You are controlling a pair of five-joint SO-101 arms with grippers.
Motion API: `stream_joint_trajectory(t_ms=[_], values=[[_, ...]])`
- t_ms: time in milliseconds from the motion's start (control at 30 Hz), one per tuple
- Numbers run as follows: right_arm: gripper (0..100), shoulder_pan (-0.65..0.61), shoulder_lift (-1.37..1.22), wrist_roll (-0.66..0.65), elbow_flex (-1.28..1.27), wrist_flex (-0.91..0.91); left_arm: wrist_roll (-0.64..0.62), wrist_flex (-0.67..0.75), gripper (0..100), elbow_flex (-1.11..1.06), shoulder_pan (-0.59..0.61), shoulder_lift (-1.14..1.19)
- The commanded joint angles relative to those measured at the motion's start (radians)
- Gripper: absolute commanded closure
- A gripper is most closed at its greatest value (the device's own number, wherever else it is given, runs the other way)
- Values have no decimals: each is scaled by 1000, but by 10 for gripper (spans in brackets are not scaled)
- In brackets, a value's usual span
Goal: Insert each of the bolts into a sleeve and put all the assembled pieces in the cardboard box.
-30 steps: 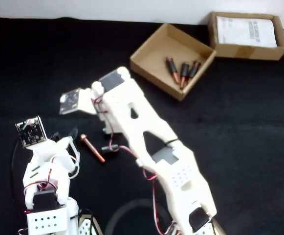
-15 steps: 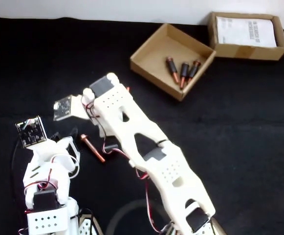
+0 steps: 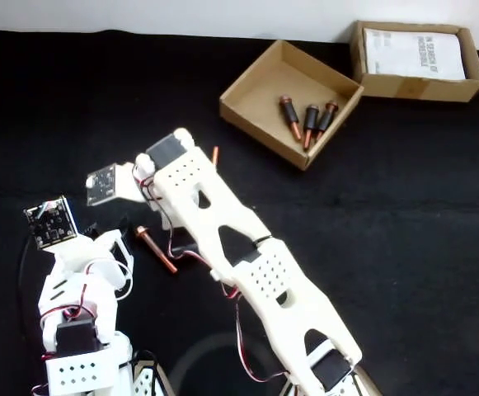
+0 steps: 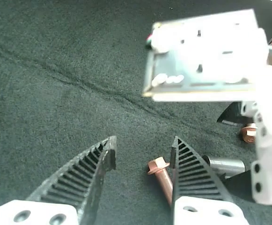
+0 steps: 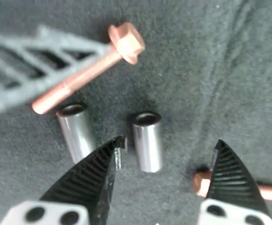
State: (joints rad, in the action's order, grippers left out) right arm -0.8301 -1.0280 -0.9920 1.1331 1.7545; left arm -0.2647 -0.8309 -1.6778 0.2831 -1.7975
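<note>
Black table (image 3: 437, 247), cardboard box (image 3: 260, 92), illegibly printed sheet (image 3: 412, 52) inside second box (image 3: 412, 87)

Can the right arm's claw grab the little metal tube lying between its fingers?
Probably yes. The right gripper is open, and the sleeve lies uncovered between its fingers. The second sleeve, close beside one finger, might get nudged.

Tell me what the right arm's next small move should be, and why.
Probably lower the right gripper and close it on the sleeve. Its jaws stand open with that sleeve lying on the cloth between them, nearer one finger, and nothing is gripped yet. The second sleeve lies outside the jaws.
</note>
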Motion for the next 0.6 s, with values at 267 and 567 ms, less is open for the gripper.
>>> stream_joint_trajectory(t_ms=[267, 567], values=[[746, -5, -87, 15, 45, -4, 2, -3, 801, -18, 12, -13], [985, 30, -131, 17, 59, -61, 2, -3, 801, -18, 12, -13]])
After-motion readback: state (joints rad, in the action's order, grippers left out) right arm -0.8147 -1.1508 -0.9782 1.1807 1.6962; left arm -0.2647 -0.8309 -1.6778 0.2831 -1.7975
